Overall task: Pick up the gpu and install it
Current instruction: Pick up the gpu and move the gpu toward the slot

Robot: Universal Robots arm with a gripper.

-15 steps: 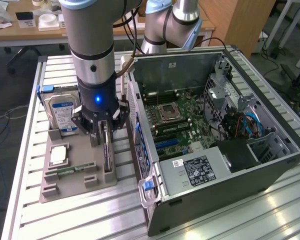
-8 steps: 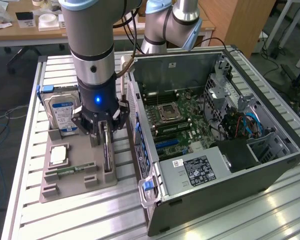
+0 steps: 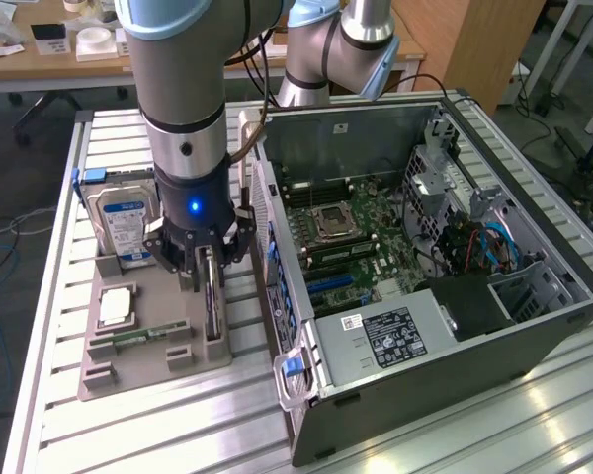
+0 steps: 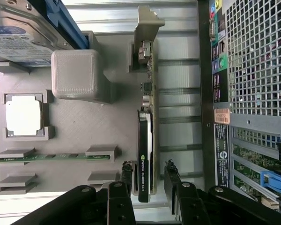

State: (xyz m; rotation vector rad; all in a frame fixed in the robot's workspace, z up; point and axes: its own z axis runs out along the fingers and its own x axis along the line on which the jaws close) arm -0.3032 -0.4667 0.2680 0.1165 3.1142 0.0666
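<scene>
Underneath, slatted table with gpu (desks beyond)

light: bright, even, from above | glare: table — pale streaks | shadows: soft | pincer: dark, underlit

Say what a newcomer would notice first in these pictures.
The big grey arm hangs at the exterior view's left, its open gripper straddling the gpu that stands on edge in a grey holder tray. At the exterior view's right lies the opened computer case, motherboard bared.

Grey arm, blue caps, black tool
</scene>
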